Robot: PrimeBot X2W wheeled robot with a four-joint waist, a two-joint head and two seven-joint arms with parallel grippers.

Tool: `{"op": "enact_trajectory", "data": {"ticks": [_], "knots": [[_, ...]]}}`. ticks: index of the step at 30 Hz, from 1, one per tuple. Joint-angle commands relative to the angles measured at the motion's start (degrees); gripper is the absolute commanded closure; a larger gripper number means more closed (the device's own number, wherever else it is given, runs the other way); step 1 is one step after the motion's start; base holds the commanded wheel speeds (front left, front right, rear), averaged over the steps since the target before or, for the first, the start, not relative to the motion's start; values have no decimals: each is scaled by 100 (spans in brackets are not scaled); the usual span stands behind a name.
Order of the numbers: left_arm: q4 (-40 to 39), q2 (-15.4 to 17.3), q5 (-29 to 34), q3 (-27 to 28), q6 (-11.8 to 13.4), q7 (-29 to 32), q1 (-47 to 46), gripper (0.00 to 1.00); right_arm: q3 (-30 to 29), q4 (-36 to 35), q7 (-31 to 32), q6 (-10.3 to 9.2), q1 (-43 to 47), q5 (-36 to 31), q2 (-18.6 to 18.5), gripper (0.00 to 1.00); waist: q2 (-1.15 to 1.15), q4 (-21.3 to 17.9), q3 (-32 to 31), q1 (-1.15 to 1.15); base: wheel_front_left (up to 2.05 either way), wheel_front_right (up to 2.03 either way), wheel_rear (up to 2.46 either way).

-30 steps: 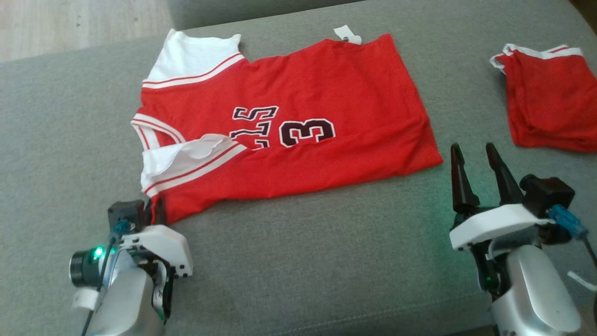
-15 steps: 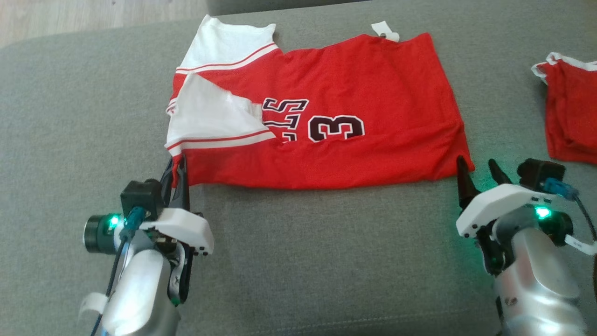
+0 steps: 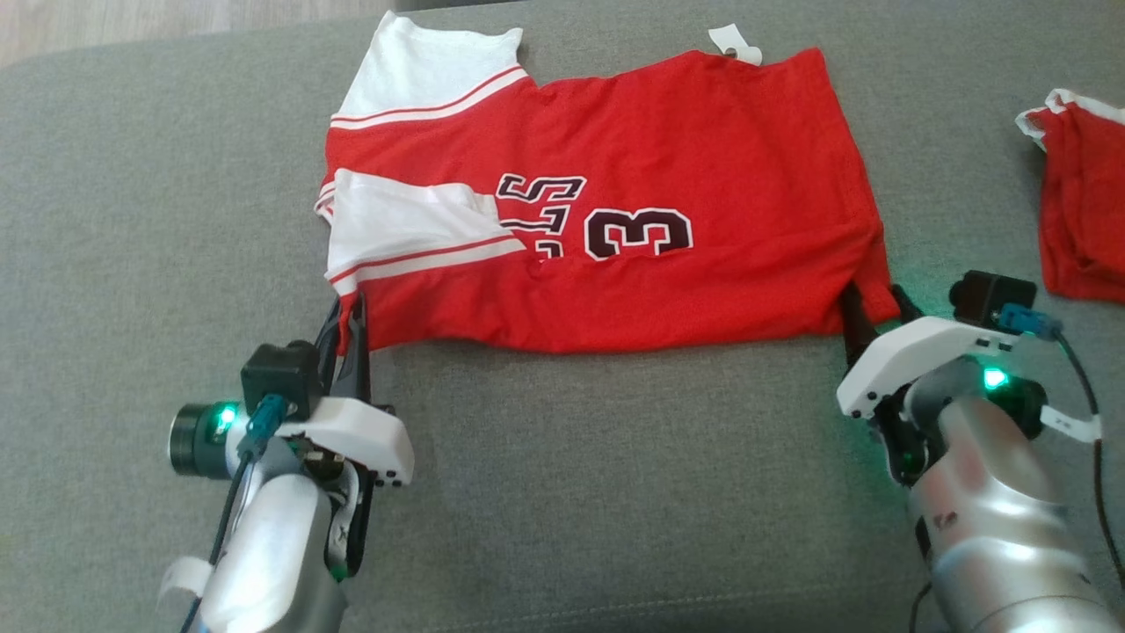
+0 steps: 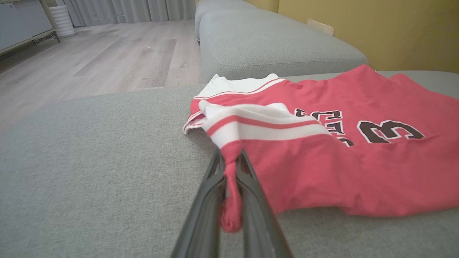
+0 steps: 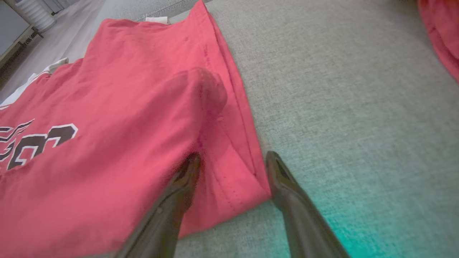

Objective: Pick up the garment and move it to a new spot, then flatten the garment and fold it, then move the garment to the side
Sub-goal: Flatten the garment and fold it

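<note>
The garment (image 3: 703,149), a red jersey with white sleeves and a black number print, lies spread on the grey sofa cushion (image 3: 571,492). Its near sleeve is folded over onto the chest. My left gripper (image 3: 352,321) is shut on the garment's near left corner; in the left wrist view the left gripper (image 4: 229,159) pinches a bunched strip of the garment (image 4: 322,168). My right gripper (image 3: 870,303) is at the near right corner. The right wrist view shows the right gripper (image 5: 233,159) open, with the hem corner of the garment (image 5: 125,107) lying between its fingers.
A smaller red piece with white edging (image 3: 1077,211) lies on the cushion to the right, also in the right wrist view as the red piece (image 5: 443,39). Beyond the cushion are a wooden floor (image 4: 107,53) and another sofa section (image 4: 272,46).
The head camera has shifted. My left gripper has pulled the near left corner and the sleeve is still folded onto the chest. My right gripper has moved forward until its fingers straddle the hem corner.
</note>
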Motion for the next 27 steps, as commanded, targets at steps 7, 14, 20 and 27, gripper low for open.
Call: {"op": "enact_trajectory", "data": {"ticks": [7, 14, 20, 27], "knots": [[22, 183, -49, 251, 46, -75, -13, 100, 330, 305, -646, -5, -138, -51, 64, 100, 0, -75, -188, 0, 0, 0, 0], [120, 274, -140, 340, 70, -75, 294, 100, 51, 468, -977, -5, 70, -292, 64, 100, 0, -215, -588, 0, 0, 0, 0], [24, 294, -209, 367, 98, -75, 613, 100, -1, 373, -960, -5, 405, -283, 64, 100, 0, -283, -883, 0, 0, 0, 0], [-204, 270, -302, 320, 123, -59, 1063, 100, -205, -7, -734, -5, 938, -224, 64, 100, 0, -277, -1165, 0, 0, 0, 0]]}}
